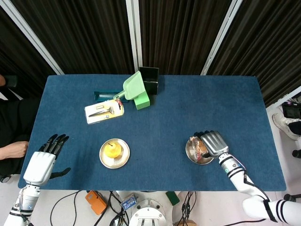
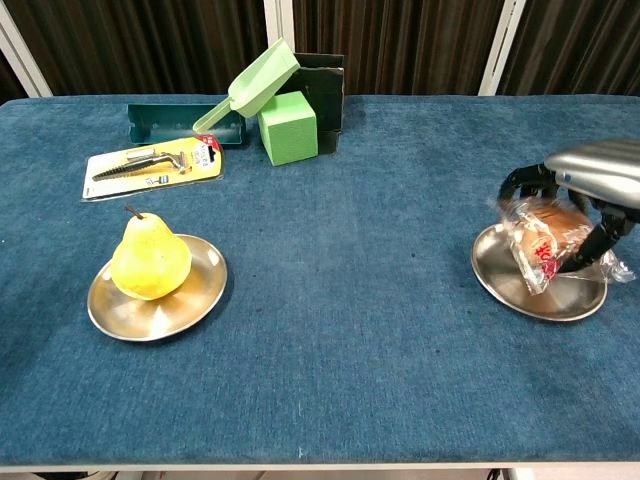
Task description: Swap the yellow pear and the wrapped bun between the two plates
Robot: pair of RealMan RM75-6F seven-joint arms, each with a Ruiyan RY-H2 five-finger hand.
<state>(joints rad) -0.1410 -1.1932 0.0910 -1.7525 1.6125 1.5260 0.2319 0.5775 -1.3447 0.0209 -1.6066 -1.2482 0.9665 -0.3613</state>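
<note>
Nearest the robot, at the front edge of the table [image 1: 155, 122], the left hand [image 1: 43, 162] hovers off the front-left corner with its fingers spread and nothing in them. Level with it on the other side, the right hand [image 2: 590, 195] grips the wrapped bun [image 2: 543, 240], fingers curled down around the packet, directly over the right plate [image 2: 535, 298]. From the chest view the bun seems to sit low on or just above the metal; whether it actually rests there cannot be told. Its wrapper carries red printing, too small and creased to read.

A little further in, well apart to the left, the yellow pear [image 2: 150, 258] stands upright on the left plate [image 2: 195, 300], stem pointing up, so its long axis runs vertical. That pear is what the coming move appears to turn on: it lies to the right of and beyond the left hand, far closer to that hand than to the right one, and a grasp from above or the side around its wide lower body looks most natural.

Toward the back sit a carded tool pack [image 1: 104, 111] with yellow backing, its print unreadable, a dark green tray [image 2: 170, 122], a green scoop [image 2: 255, 85], a green block [image 2: 288, 127] and a black box [image 1: 149, 77].
</note>
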